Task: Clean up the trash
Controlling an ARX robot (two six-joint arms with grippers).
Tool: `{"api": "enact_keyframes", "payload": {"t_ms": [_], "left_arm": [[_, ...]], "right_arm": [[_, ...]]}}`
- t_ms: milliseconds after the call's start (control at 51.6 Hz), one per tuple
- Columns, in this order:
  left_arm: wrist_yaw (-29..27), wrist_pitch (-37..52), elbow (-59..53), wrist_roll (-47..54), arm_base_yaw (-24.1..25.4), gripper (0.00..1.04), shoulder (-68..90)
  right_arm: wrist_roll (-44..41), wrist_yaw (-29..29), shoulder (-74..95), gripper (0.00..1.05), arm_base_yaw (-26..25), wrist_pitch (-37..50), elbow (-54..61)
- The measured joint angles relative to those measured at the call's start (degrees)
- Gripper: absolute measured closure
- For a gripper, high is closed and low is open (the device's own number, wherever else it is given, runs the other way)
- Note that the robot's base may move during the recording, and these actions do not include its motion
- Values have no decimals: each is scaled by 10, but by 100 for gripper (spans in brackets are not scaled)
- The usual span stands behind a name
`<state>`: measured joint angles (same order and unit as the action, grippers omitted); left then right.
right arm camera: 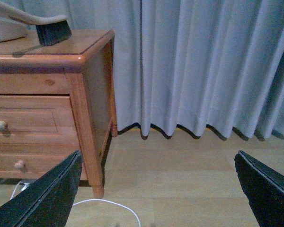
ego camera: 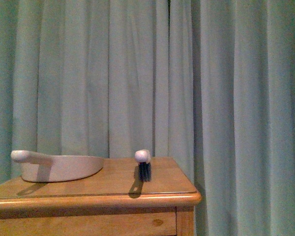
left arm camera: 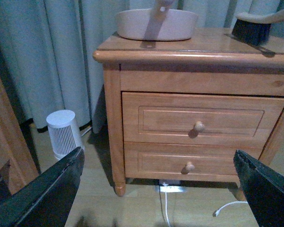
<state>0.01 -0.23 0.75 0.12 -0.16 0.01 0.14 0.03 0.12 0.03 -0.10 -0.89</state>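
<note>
A wooden desk (ego camera: 113, 183) stands in front of a pale grey-green curtain (ego camera: 236, 88) that hangs down to the floor. On its top, toward the left, sits a pinkish-beige dustpan (ego camera: 64, 168) with its handle sticking out to the left. To its right, a little apart from it, a small brush (ego camera: 144, 166) rests on its dark bristles, with the rounded end of its pale handle pointing to the near side. The front of the desk has two drawers (left arm camera: 201, 125), one above the other, each with a round wooden knob.

The left gripper (left arm camera: 157, 156) hangs low in front of those drawers, its black fingers (left arm camera: 49, 194) spread wide apart with nothing between them. The right gripper (right arm camera: 157, 156) is low too, off the desk's right side over the wooden floor (right arm camera: 189, 179) — its fingers (right arm camera: 265, 189) are likewise wide apart and empty.

On the floor left of the desk, near the curtain, stands a small white ribbed canister (left arm camera: 64, 132). A white cable (right arm camera: 109, 205) loops over the floor by the desk's feet.

The trash does not show in any view — where it lies I cannot tell.
</note>
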Motion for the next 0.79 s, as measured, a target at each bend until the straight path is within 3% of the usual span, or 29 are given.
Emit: {"api": "enact_keyframes", "payload": {"t_ms": [795], "left_arm": [[0,0,0,0,0,8,0]], "right_arm": [[0,-1,0,7,0,0,0]]}}
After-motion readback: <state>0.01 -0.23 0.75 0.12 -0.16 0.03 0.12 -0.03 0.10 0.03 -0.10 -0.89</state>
